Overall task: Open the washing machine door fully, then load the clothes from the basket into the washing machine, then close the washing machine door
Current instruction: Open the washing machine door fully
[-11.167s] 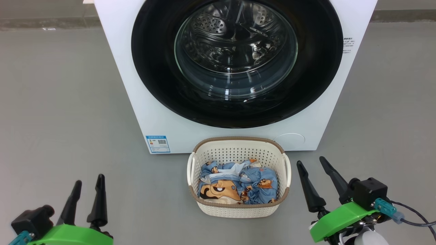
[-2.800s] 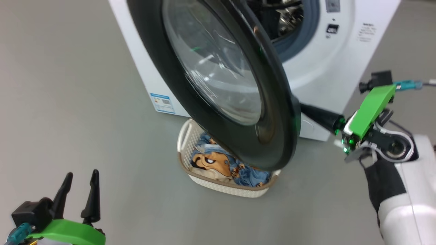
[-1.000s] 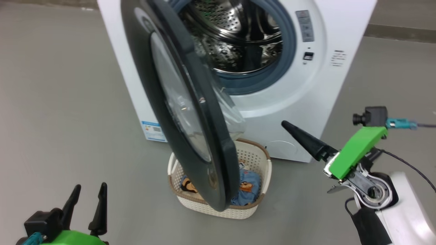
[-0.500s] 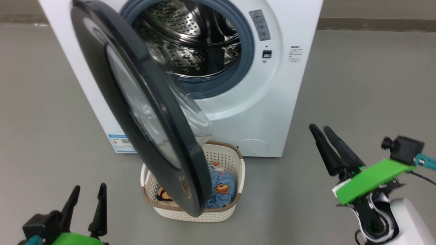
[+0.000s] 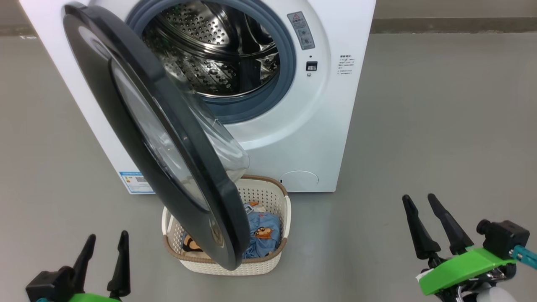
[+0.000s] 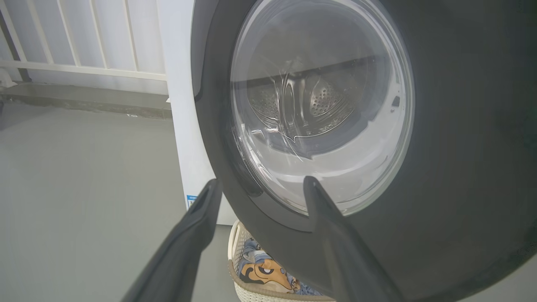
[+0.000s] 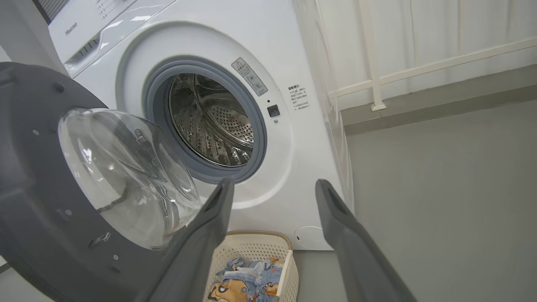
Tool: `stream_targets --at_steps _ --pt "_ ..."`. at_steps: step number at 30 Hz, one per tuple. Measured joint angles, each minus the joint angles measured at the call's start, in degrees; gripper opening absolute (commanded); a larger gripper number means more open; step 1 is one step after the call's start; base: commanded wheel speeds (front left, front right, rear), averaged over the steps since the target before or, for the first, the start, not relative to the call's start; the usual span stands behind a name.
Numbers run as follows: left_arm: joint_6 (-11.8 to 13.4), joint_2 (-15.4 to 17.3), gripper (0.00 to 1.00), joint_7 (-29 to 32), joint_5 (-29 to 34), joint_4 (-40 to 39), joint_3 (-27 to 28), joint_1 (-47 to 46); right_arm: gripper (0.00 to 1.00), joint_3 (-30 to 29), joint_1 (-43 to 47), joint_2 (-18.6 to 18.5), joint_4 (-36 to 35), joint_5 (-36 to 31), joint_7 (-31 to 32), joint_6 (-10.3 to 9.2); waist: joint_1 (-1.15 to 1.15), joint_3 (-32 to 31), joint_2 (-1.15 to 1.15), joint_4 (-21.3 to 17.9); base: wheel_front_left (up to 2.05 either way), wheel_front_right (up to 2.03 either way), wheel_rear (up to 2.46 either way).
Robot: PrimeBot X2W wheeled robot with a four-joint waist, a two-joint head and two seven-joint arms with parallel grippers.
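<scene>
Opening step partly done, judging by door angle. Washing machine [image 5: 335, 126] far centre, steel drum [image 5: 209, 50] empty. Washing machine door [image 5: 168, 142] hinged left, swung roughly halfway, overhanging basket; not fully open. Basket [image 5: 235, 265] on floor just near of machine. Clothes [image 5: 262, 230] all in basket, none loaded. Left gripper [image 5: 108, 235] near left, right gripper [image 5: 418, 197] near right: both fingers apart, empty. Remaining: finish swing, load, close.

Grey floor [image 5: 419, 126] under the washing machine [image 5: 335, 126] and, just before it, the basket [image 5: 226, 264].
</scene>
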Motion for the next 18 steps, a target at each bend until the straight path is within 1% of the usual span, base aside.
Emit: stream_targets --at_steps 4,10,18 --pt "-0.03 -0.07 1.0 0.0 0.49 -0.74 0.89 0.22 1.0 -1.55 0.05 0.54 2.77 -3.46 -1.96 0.0 0.0 -0.08 0.0 -0.56 0.0 0.0 0.0" --pt "-0.47 -0.59 1.0 0.0 1.63 -1.46 1.36 0.32 1.0 -1.77 0.04 1.49 5.04 -8.48 -3.03 0.0 0.0 0.0 0.0 -1.34 0.0 0.0 0.0" --pt "-0.54 -0.79 1.0 0.0 2.38 -1.49 1.52 0.38 1.0 -1.93 -0.26 1.88 6.09 -9.7 -3.44 0.0 0.0 -0.16 0.0 -1.57 0.0 0.0 0.0"
